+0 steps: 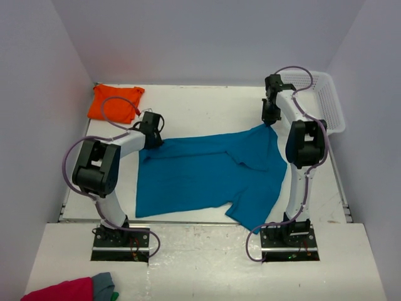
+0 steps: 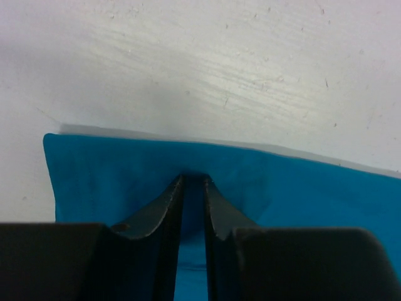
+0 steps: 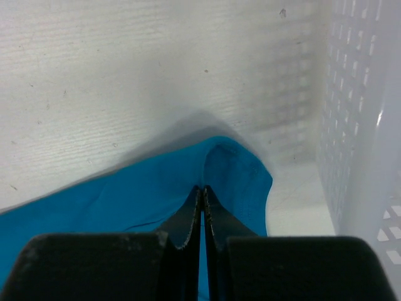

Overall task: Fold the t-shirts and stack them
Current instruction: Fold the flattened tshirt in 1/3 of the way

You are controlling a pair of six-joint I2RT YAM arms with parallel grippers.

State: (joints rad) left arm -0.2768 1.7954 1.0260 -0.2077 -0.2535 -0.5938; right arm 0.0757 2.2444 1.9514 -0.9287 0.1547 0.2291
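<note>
The teal-blue t-shirt (image 1: 207,172) lies spread flat across the middle of the table. My left gripper (image 1: 152,136) is shut on its far left edge; in the left wrist view the gripper (image 2: 193,180) pinches the cloth (image 2: 301,188) just behind that edge. My right gripper (image 1: 269,123) is shut on the shirt's far right corner, which rises to a small peak. In the right wrist view the gripper (image 3: 202,188) is closed tight on the cloth (image 3: 144,188). The orange t-shirt (image 1: 114,102) lies folded at the back left corner.
A white perforated basket (image 1: 329,103) stands at the back right, close beside my right gripper, and its wall fills the right of the right wrist view (image 3: 363,125). A crimson-pink cloth (image 1: 59,290) and a grey cloth (image 1: 103,283) lie off the table at the near left.
</note>
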